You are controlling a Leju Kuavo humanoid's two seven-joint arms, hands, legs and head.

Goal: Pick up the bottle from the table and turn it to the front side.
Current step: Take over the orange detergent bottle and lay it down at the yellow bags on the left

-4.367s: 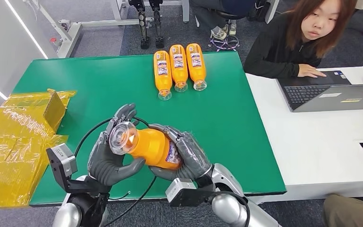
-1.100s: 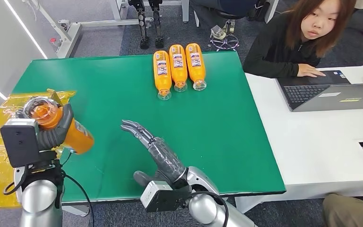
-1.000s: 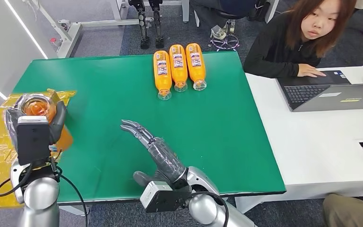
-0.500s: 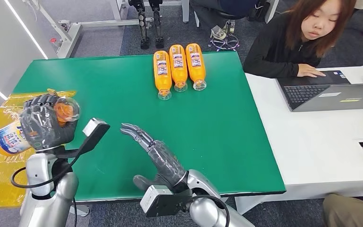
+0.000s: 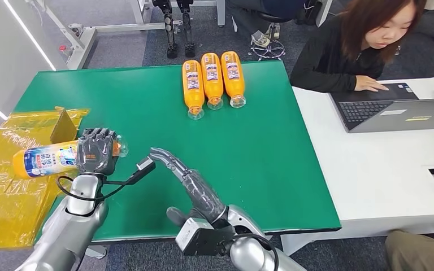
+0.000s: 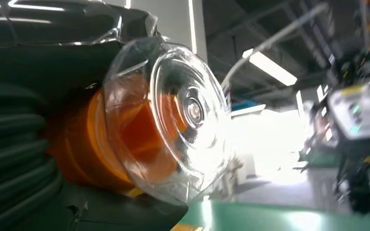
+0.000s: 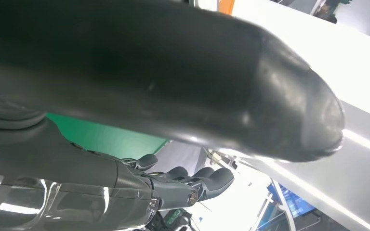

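Note:
My left hand (image 5: 96,152) grips an orange bottle (image 5: 44,160) that lies level above the table's left edge, its label facing up and its clear cap end (image 5: 122,148) pointing right. The left wrist view shows that clear cap end (image 6: 183,113) close up, with my left hand (image 6: 24,159) wrapped around the orange body. My right hand (image 5: 187,183) is held above the green table (image 5: 260,147) near the front, fingers stretched out and holding nothing. In the right wrist view the right hand (image 7: 173,185) has its fingers extended.
Three orange bottles (image 5: 213,79) lie side by side at the table's far edge. Yellow plastic-wrapped packages (image 5: 11,186) sit at the left. A person (image 5: 361,45) sits at a white desk (image 5: 384,164) on the right with a laptop (image 5: 401,110).
My left hand has turned the bottle from cap-up to lying level with its label up, and moved it right and lower. The right hand stayed open and shifted slightly.

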